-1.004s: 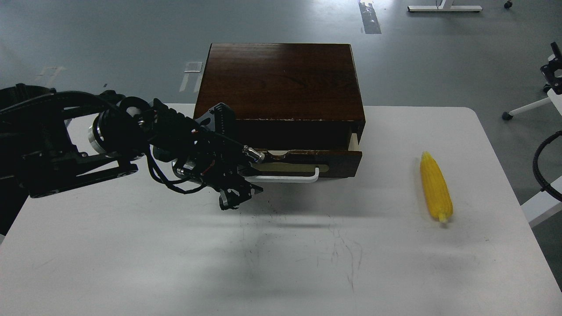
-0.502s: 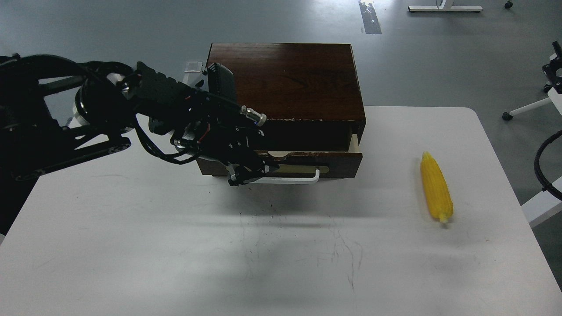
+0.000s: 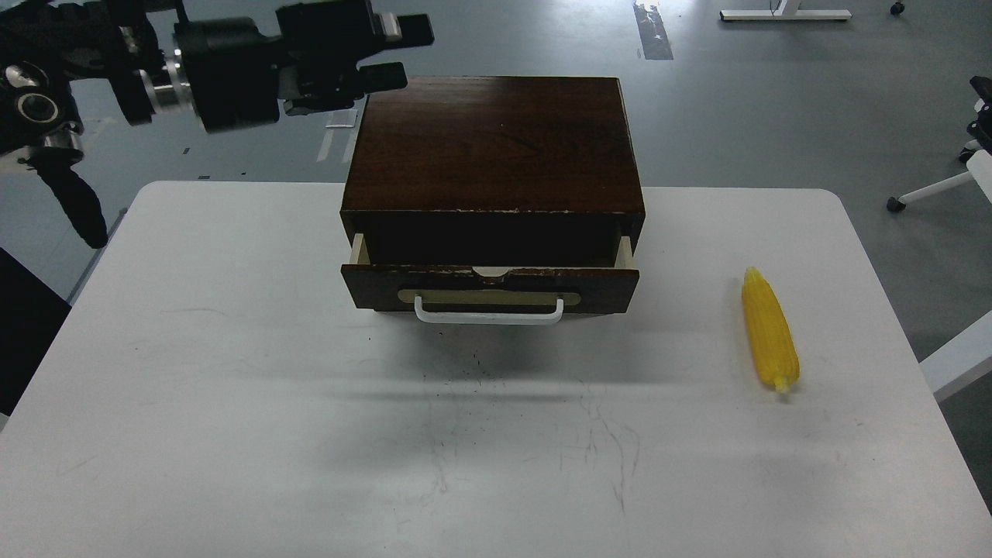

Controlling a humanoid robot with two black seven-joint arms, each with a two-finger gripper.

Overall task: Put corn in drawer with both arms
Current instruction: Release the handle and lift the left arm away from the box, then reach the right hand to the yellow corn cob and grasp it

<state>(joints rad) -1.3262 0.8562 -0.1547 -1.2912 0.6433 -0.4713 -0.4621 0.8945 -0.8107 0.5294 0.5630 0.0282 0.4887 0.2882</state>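
The dark wood cabinet (image 3: 496,139) stands at the back middle of the white table (image 3: 232,403). Its drawer (image 3: 490,288), with a white bar handle (image 3: 488,314), is pulled out a short way; the inside is dark. The yellow corn (image 3: 769,329) lies on the table to the right of the cabinet, stub end toward me, touching nothing. My left arm is raised at the top left, and its gripper (image 3: 399,52) hangs open and empty above the cabinet's back left corner. The right gripper is out of view.
A black part (image 3: 983,116) shows at the far right edge, off the table. A white stand leg (image 3: 930,190) and grey floor lie beyond the table. The table's front half bears only scuff marks.
My left arm has lifted off the drawer handle and swung up and back to the top left. The drawer stays slightly open. A black cable at the right edge has left the view.
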